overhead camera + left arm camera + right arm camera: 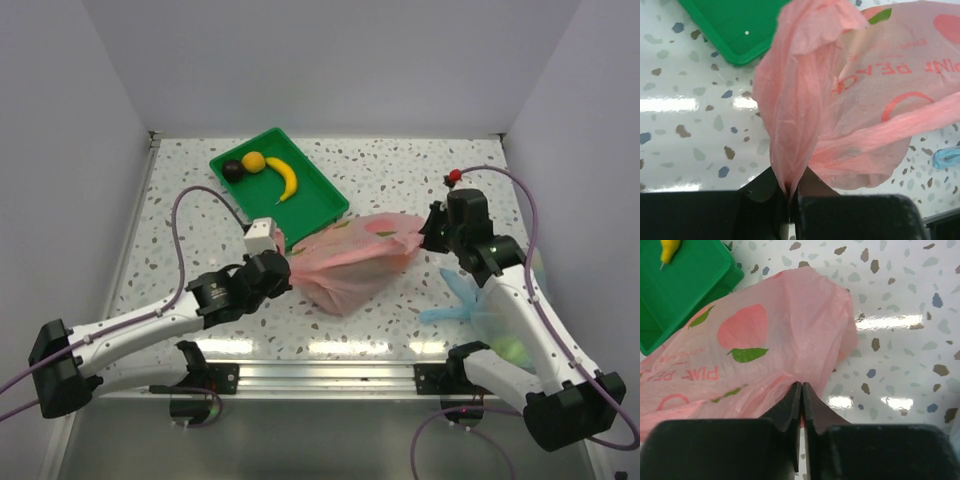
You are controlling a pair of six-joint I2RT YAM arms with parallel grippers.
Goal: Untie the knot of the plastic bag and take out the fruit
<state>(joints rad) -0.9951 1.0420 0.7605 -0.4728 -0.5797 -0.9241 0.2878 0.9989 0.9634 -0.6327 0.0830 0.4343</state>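
Note:
The pink plastic bag (352,262) lies stretched between both grippers in the middle of the table. My left gripper (284,258) is shut on a bunched pink ear at the bag's left end (792,100); the jaws pinch the plastic (790,187). A taut twisted pink strand (900,127) runs off to the right. My right gripper (426,233) is shut on a fold at the bag's right end (802,384). The bag shows a peach print (742,325). I cannot make out the knot itself. The fruit in the bag is hidden by the plastic.
A green tray (315,195) stands behind the bag with a near-black fruit (232,170), a yellow-orange round fruit (255,161) and a banana (284,177). A pale blue bag (478,305) lies under my right arm, near the table's right edge.

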